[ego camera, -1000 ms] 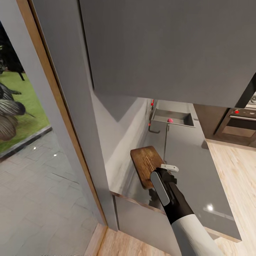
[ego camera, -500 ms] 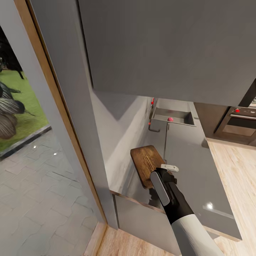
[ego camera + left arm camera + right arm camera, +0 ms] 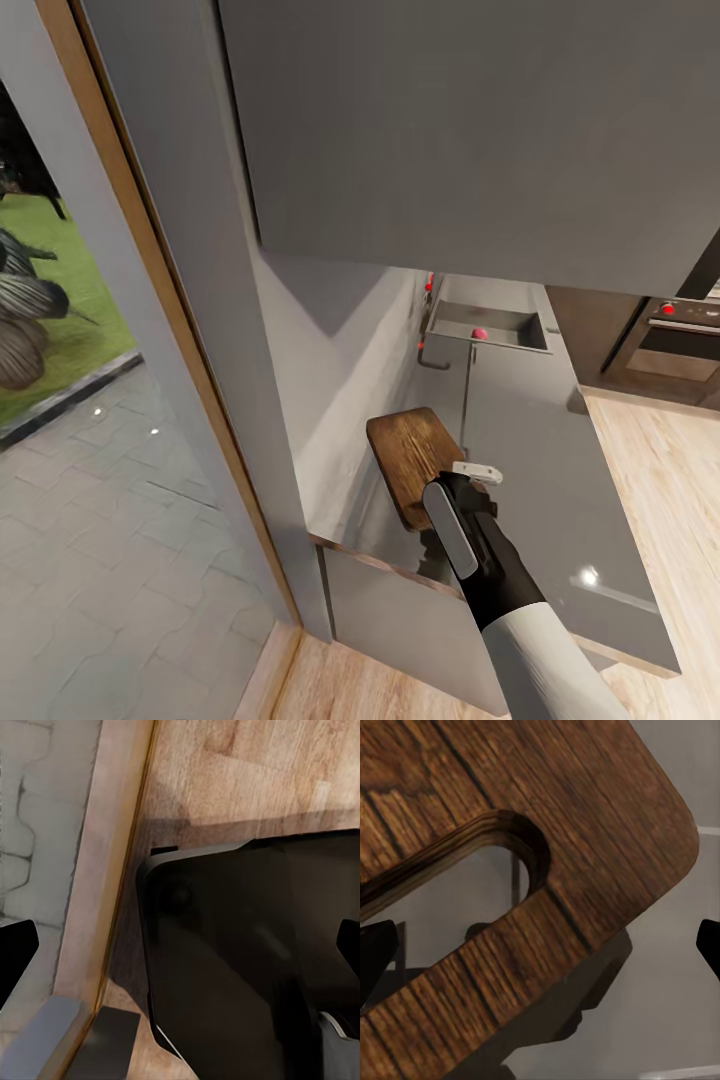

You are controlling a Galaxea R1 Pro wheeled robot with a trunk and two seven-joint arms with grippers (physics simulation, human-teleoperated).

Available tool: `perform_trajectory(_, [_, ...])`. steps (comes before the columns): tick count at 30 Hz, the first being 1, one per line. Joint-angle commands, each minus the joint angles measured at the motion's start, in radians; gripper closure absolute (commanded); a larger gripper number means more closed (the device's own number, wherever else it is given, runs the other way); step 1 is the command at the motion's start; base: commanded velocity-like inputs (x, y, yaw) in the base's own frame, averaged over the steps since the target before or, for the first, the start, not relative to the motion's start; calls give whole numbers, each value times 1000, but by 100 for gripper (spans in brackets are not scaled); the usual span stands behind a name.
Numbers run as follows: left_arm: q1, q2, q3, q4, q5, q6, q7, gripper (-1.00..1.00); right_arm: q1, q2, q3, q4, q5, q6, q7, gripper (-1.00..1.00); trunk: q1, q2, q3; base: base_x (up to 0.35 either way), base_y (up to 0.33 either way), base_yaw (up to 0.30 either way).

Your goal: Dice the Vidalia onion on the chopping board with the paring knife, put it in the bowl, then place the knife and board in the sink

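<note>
Countertop (image 3: 540, 470) carries chopping board (image 3: 415, 462); right claw (image 3: 540, 945) spread open over it.

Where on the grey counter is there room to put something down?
The widest bare stretch of the countertop runs from the chopping board to the front edge by the wood floor, and back towards the sink. A narrower strip lies between the board and the wall. It is crowded at the board's near end, where the right pincer sits.
</note>
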Motion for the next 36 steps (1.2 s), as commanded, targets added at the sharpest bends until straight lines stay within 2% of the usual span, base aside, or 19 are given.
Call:
perform_trajectory(1, [0, 1, -4, -1, 2, -2, 0, -100, -1, 0, 1, -1, -9, 5, -10, -100, 1, -2, -2, 0, 0, 0])
perform_trajectory(5, [0, 1, -4, -1, 2, -2, 0, -100, -1, 0, 1, -1, -10, 5, -9, -100, 1, -2, -2, 0, 0, 0])
perform_trajectory(10, [0, -1, -4, 7, 0, -3, -1, -100, -1, 0, -23, -1, -10, 17, -11, -100, 1, -2, -2, 0, 0, 0])
perform_trajectory(15, [0, 0, -3, 8, 2, -3, -1, -100, -1, 0, -2, 0, -11, 13, -11, -100, 1, -2, -2, 0, 0, 0])
perform_trajectory(36, [0, 0, -4, 9, 2, -3, 0, -100, -1, 0, -5, 1, -12, 15, -12, -100, 1, -2, -2, 0, 0, 0])
